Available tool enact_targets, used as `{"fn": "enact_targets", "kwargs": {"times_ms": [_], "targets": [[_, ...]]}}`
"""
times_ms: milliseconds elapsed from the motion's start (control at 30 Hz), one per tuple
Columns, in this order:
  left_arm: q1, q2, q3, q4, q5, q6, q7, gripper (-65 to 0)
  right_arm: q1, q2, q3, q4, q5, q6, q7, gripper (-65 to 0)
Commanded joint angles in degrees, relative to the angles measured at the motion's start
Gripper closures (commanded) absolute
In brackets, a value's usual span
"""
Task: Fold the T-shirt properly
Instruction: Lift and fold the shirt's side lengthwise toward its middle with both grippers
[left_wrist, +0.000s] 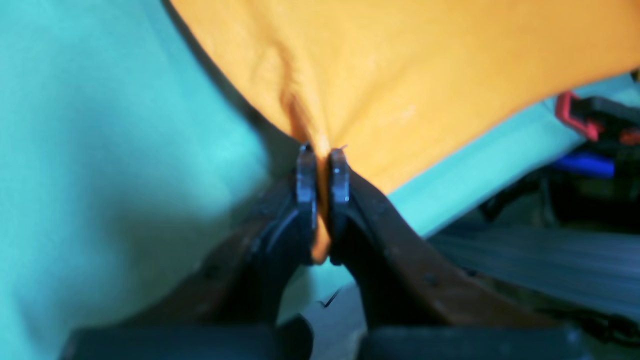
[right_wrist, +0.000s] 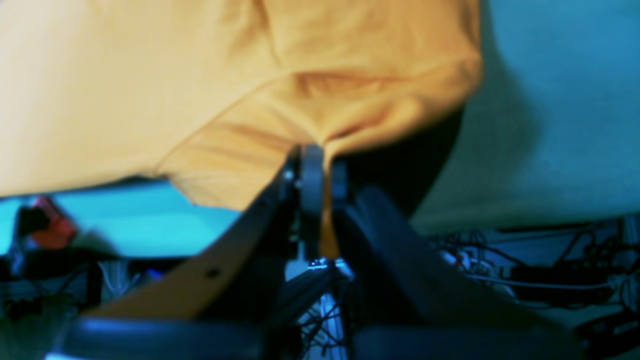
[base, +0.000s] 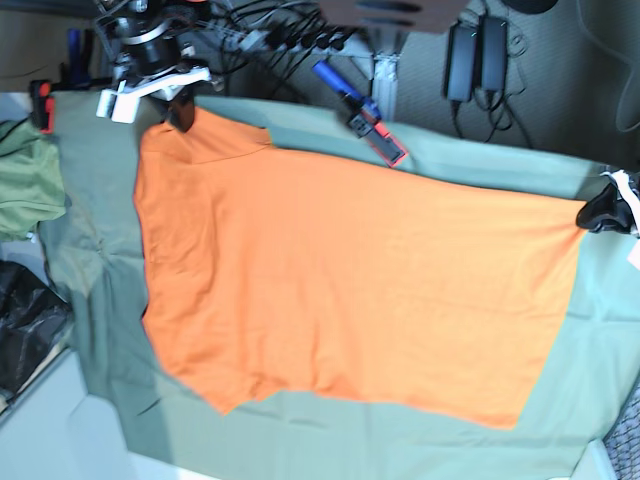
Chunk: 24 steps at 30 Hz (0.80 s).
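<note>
Plain bright orange T-shirt (base: 350, 290), sage-green table cloth (base: 100, 330), olive-green garment (base: 25, 185), black hands

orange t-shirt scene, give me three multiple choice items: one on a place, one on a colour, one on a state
1. Where in the base view is the olive-green garment?
A. at the left edge
B. on top of the T-shirt
C. at the bottom right corner

2. What colour is the table cloth under the orange T-shirt?
A. red
B. sage green
C. black

3. What state is the left gripper in?
A. wide open above the cloth
B. shut on nothing
C. shut on the T-shirt

Answers:
1. A, it lies bunched at the left edge, beside the cloth.
2. B, green cloth shows all around the shirt.
3. C, the left wrist view shows orange fabric pinched between the closed fingers; the right gripper pinches the shirt likewise.
</note>
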Motion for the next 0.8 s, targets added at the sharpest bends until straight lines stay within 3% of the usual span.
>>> {"fn": "enact_targets", "kwargs": {"times_ms": [0, 267, 600, 767], "targets": [[0.2, -1.2, -0.8, 1.5, -0.8, -0.5, -0.8, 0.0, -1.0, 0.4, 0.5, 2.0, 0.5, 4.1, 1.4, 0.0], [-0.1, -0.9, -0.8, 2.4, 0.1, -0.5, -2.7, 0.0, -0.8, 0.4, 0.5, 7.5, 0.2, 4.0, 1.6, 0.0], [-7.2, -0.9, -0.7, -0.1, 5.7, -0.5, -6.4, 0.0, 12.5, 0.5, -0.3, 4.3, -2.8, 4.1, 1.6, 0.0], [-12.0, -0.7, 1.0, -5.2, 7.6, -0.5, -7.8, 0.0, 18.3, 2.0, -2.6, -0.6, -4.5, 4.1, 1.7, 0.0]]}}
